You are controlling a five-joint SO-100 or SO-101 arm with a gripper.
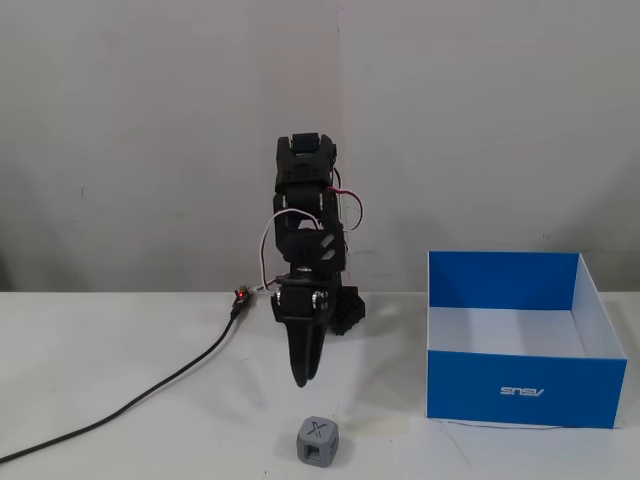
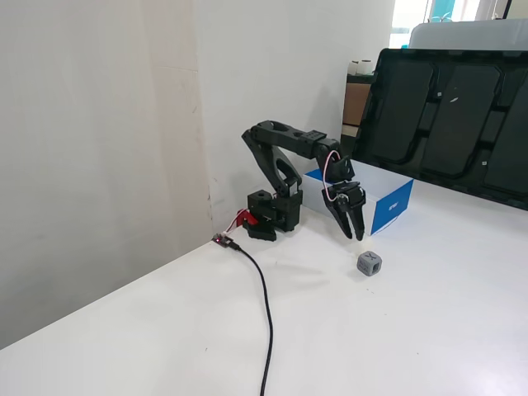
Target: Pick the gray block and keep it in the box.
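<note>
Clearly at risk: gripper (image 1: 303, 378) pointing down with jaws slightly open and still opening, holding nothing, poised above and just behind gray block (image 1: 318, 441); descending without opening wider would likely knock block aside instead of straddling it. Sits on table (image 2: 429, 330), apart from blue box (image 1: 520, 390). Small gray cube, rounded corners, X on camera-facing side.
</note>
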